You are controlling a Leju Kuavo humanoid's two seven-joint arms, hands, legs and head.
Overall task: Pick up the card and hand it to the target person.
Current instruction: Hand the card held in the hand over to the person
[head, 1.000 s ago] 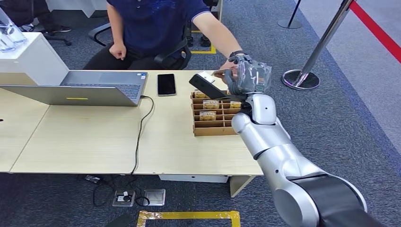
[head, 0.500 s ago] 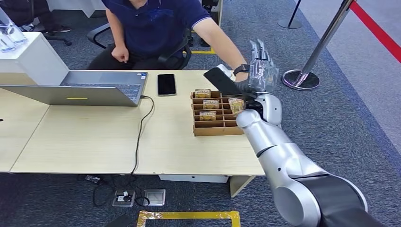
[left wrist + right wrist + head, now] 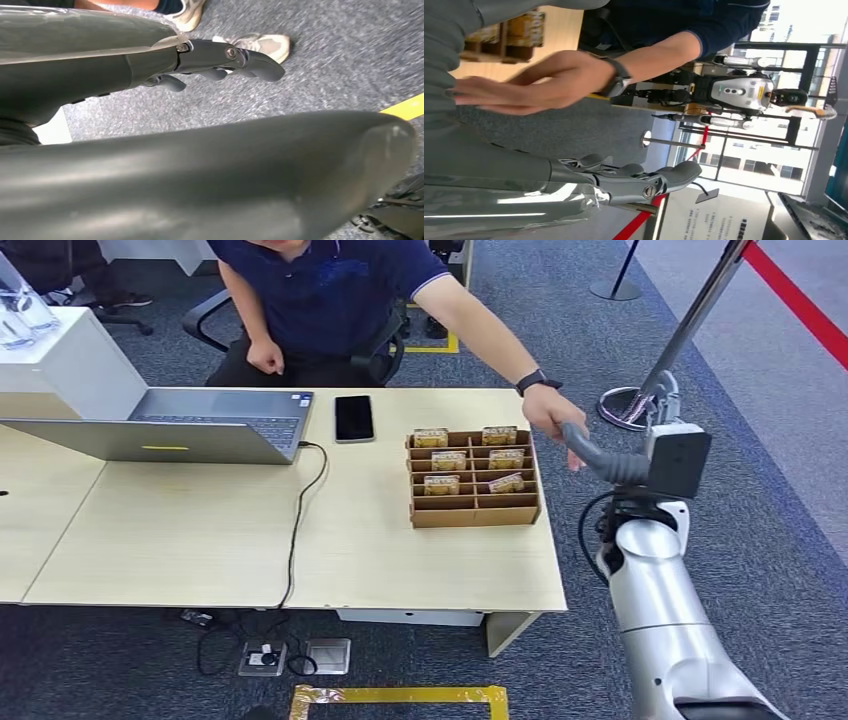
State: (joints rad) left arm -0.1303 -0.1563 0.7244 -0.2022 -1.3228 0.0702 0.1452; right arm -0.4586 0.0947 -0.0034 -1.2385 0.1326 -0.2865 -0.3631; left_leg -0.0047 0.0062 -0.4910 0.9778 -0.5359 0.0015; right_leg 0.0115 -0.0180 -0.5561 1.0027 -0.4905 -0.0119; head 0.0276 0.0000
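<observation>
A laptop (image 3: pixel 170 430) sits open at the left of the wooden desk (image 3: pixel 200 530), a dark phone (image 3: pixel 354 418) beside it, as a seated person (image 3: pixel 330 290) stretches an arm across toward the robot. At the right end of the desk, a cardboard divided tray (image 3: pixel 475 510) holds small yellow-labelled packets in its far and middle compartments, while the nearest row looks bare. At the right edge of the desk, the person's hand (image 3: pixel 556 420) meets the tip of the robot's right hand (image 3: pixel 624 182), whose fingers lie extended and apart with nothing visible in them. The card cannot be made out in either hand, so the handover appears to be at or just past its end, though that is a judgement. The robot's left hand (image 3: pixel 220 60) hangs over grey carpet, fingers loosely curved and apart, grasping nothing.
</observation>
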